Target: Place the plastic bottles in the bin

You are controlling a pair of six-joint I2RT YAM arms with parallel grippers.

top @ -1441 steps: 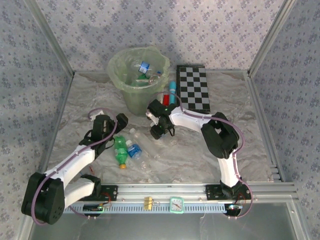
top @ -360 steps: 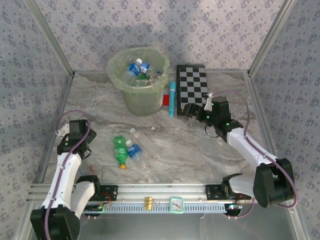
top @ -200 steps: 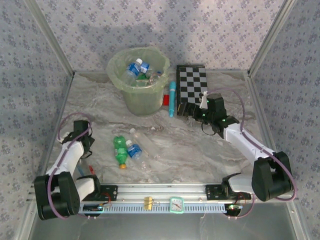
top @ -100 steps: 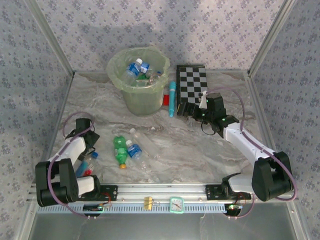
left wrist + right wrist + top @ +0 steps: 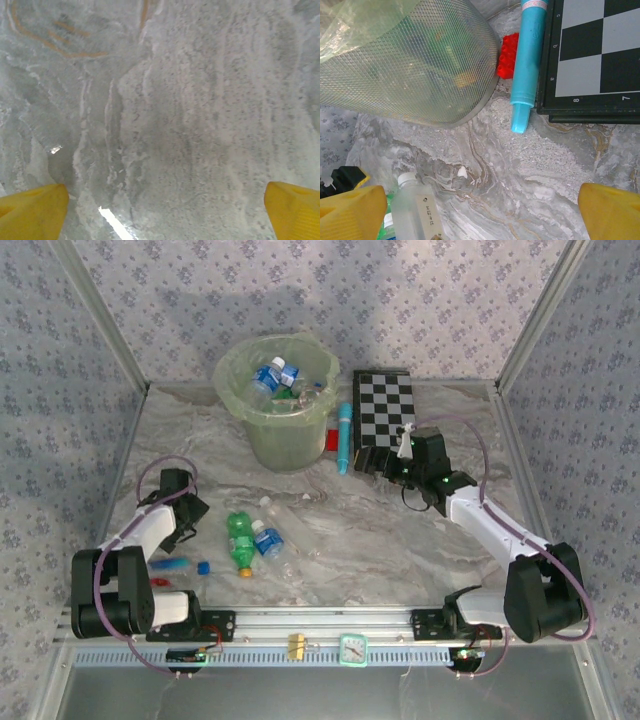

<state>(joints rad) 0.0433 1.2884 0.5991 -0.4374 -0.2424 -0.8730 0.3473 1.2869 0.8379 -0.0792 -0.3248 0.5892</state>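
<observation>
The bin (image 5: 262,440) is standing upright at the far middle of the surface (image 5: 400,540). It is a round, see-through, pale-green bucket, with a clear bag lining it and folding over its rim. In the right wrist view its wall is showing a fine mesh pattern. A heap of bottles (image 5: 283,382) is lying inside it, clear ones with blue labels and caps uppermost.

Three more bottles are lying close together on the surface, well apart from the bin and nearer the left arm. A green bottle (image 5: 238,538) is pointing its orange-yellow cap toward the near edge. A small blue-labelled bottle (image 5: 267,540) is lying just beside it. A clear bottle (image 5: 417,207) with a white cap and white label is lying just beyond them.

The left end effector (image 5: 161,212) is hanging over bare surface just left of the green bottle, its yellow fingers spreading wide and holding nothing. The right end effector (image 5: 481,210) is hovering by the near end of the checkerboard (image 5: 595,60), equally wide and empty. It is facing the bin, a teal tube (image 5: 530,60) and a red block (image 5: 508,55).
</observation>
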